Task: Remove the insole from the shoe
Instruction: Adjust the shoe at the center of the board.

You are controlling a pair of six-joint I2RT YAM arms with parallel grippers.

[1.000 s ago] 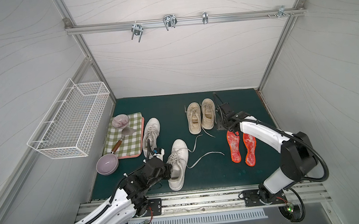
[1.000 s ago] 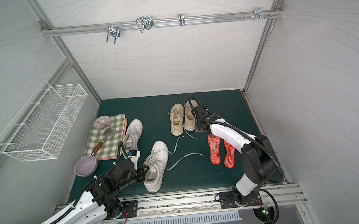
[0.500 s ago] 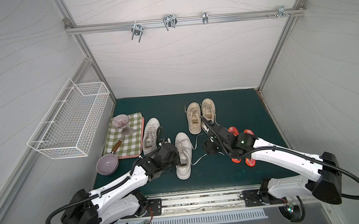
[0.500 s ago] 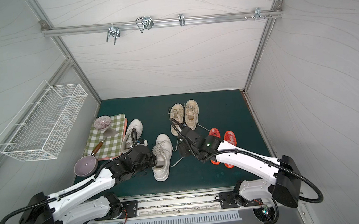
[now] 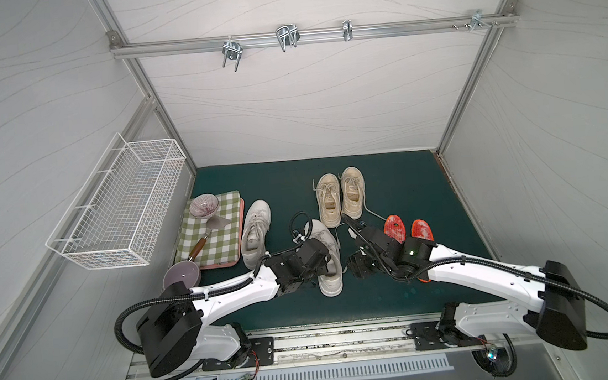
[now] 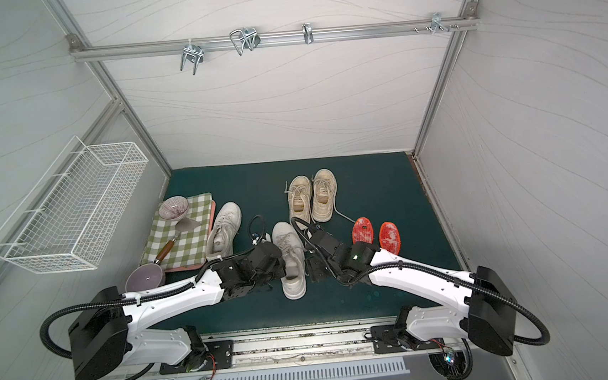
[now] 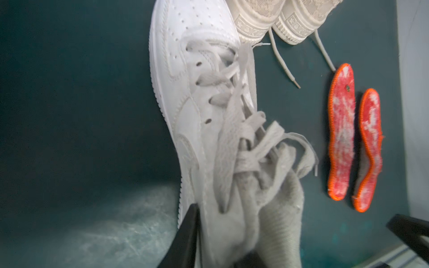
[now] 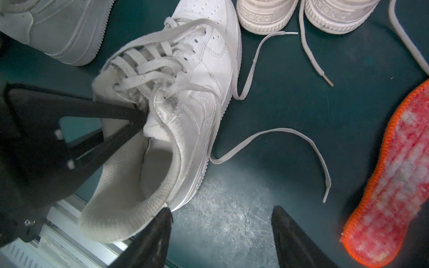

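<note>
The white lace-up shoe (image 5: 334, 285) lies mid-mat, toe to the back wall, in both top views (image 6: 294, 292). My left gripper (image 5: 325, 261) sits at its collar. In the left wrist view its jaws (image 7: 216, 243) stand either side of the shoe's (image 7: 199, 92) side wall; whether they press is unclear. The right wrist view shows one left finger (image 8: 137, 116) reaching into the opening by the tongue. The insole cannot be told apart from the pale lining (image 8: 155, 171). My right gripper (image 8: 220, 232) hangs open over bare mat beside the heel, right of the shoe (image 5: 356, 266).
Two red-orange insoles (image 5: 394, 226) lie on the mat under my right arm. A beige pair (image 5: 340, 197) stands behind the shoe, a second white sneaker (image 5: 255, 232) to its left. Further left are a checked cloth (image 5: 217, 235), bowls and a wall basket (image 5: 122, 209).
The left arm has dragged the white shoe rightward to mid-mat and straightened it. The right arm has swung forward from the beige pair to the shoe's right side.
</note>
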